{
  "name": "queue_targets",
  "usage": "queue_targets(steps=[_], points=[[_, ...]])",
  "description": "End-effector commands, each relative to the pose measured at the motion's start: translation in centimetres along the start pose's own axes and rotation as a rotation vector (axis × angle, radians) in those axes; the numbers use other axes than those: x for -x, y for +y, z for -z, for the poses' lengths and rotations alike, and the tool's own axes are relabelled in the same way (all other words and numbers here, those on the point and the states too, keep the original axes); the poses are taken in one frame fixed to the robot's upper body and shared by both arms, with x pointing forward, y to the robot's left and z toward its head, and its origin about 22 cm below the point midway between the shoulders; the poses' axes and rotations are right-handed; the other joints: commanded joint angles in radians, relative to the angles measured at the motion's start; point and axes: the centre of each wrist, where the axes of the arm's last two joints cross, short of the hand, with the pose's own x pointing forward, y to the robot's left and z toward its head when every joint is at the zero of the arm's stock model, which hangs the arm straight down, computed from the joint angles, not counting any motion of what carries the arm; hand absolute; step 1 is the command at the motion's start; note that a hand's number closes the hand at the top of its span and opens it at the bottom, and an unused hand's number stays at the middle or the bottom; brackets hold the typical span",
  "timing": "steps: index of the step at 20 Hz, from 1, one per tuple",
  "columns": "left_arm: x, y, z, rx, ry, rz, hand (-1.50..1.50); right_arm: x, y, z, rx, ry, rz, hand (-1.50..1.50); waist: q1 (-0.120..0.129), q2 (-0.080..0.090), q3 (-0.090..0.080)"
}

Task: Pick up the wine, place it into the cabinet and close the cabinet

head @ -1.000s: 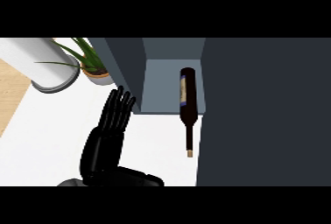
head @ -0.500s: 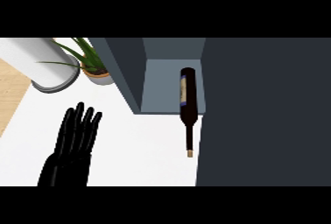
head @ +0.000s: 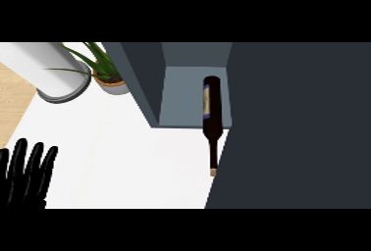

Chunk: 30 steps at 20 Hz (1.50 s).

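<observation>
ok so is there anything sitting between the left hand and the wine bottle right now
Nothing visible does. The left hand is open at the lower left edge, and only bare white counter lies between it and the wine bottle, which lies with its body in the cabinet and its neck sticking out.

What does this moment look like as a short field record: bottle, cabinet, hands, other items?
wine bottle: lying on its side, body inside the cabinet, neck sticking out over the white counter
cabinet: open, grey interior visible; dark door panel fills the view's right
left hand: open, fingers straight, at the lower left edge, apart from the bottle
right hand: not in view
other items: potted plant and white cylinder at upper left
task state: bottle placed; cabinet not yet closed
</observation>
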Motion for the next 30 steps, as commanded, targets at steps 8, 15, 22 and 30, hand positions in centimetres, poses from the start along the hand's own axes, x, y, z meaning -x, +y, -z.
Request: queue_targets(steps=[8,15,22,30], points=[[-3.8,6.9,-1.4,-0.026,-0.026,0.039,-1.50,-3.5,6.0,3.4,-0.048,-0.059,-0.058,1.50,0.001,0.000,-0.001],[-6.0,8.1,-2.1,0.008,-0.027,0.023,-1.50,-3.8,8.3,8.7,-0.016,-0.079,-0.165,1.50,0.014,0.001,-0.001],[-6.0,9.5,-2.2,0.028,-0.040,0.033,-1.50,-4.3,6.8,15.3,0.073,-0.053,-0.179,1.50,0.009,0.005,0.000],[-8.9,11.4,-1.0,0.041,-0.010,0.012,-1.50,-4.9,3.6,21.0,0.161,-0.063,-0.217,1.50,0.007,0.006,0.001]])
